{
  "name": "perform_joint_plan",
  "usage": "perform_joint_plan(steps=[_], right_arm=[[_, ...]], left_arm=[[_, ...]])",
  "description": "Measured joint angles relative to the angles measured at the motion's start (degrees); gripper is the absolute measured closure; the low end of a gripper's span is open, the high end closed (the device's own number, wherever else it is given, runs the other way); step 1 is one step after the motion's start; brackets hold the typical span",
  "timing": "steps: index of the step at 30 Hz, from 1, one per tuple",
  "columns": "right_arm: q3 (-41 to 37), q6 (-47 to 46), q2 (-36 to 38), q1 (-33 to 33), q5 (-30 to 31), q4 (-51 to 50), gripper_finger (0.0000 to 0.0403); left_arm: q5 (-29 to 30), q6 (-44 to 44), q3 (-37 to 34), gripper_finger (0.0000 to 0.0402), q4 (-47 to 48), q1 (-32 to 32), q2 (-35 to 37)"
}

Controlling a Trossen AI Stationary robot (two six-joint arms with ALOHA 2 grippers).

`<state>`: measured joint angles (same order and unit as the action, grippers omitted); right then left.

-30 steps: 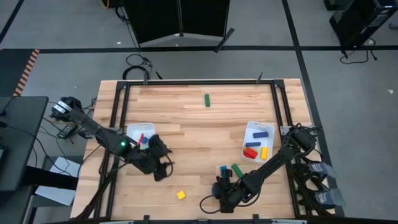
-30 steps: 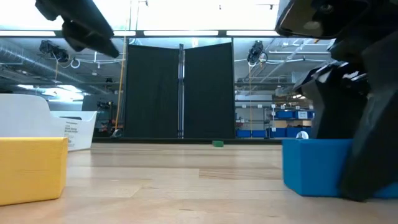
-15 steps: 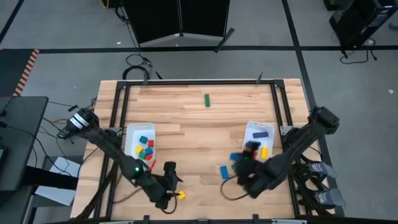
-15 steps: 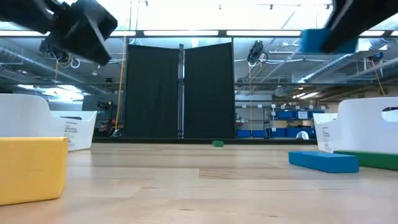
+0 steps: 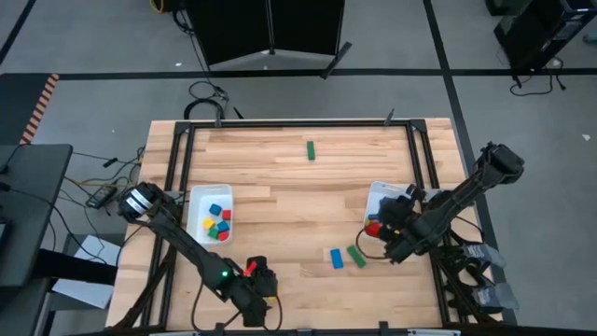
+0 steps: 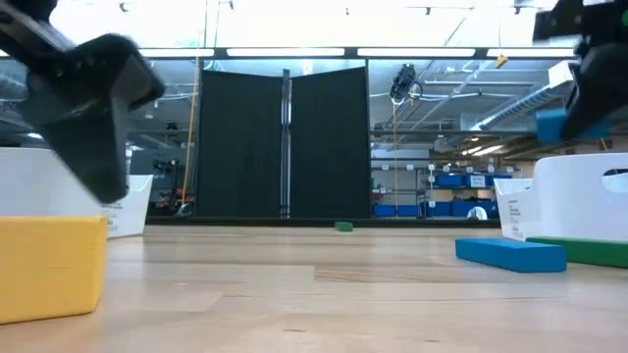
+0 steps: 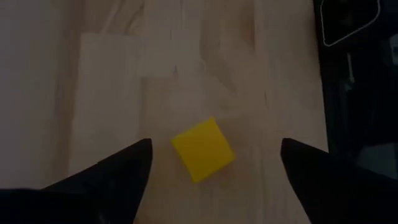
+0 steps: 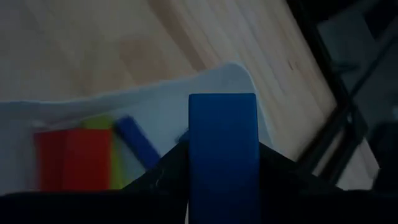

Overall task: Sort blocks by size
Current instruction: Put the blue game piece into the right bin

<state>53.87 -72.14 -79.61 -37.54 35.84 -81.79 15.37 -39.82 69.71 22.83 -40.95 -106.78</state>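
Just swung my right gripper (image 8: 222, 163) w/ a blue bar (image 8: 222, 149) clamped tight over the right bin (image 8: 205, 84), left gripper (image 7: 211, 165) now wide open, empty, straddling the yellow cube (image 7: 203, 149), so drop + grab next imo.

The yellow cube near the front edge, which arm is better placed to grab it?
Left. Its open hand sits right over the yellow cube, while the right hand holds a blue bar over the right bin.

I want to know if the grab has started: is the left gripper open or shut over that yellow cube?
Open. In the left wrist view the left gripper has its two fingers spread wide, with the yellow cube lying on the table between them, untouched.
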Motion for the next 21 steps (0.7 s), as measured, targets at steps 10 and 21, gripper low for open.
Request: perform_joint_plan(steps=[10,21], right_arm=[[-4.3,-4.9,5.1,0.1,0.6,4.5,0.0030],[-2.5,4.0,4.4,-0.3,6.3,19.2,0.0114]], left_arm=[[0.8,-7.8,0.0,0.0035,0.9,0.1,-1.0],[0.0,-12.8,0.1,0.0061,0.4,1.6,-5.8]])
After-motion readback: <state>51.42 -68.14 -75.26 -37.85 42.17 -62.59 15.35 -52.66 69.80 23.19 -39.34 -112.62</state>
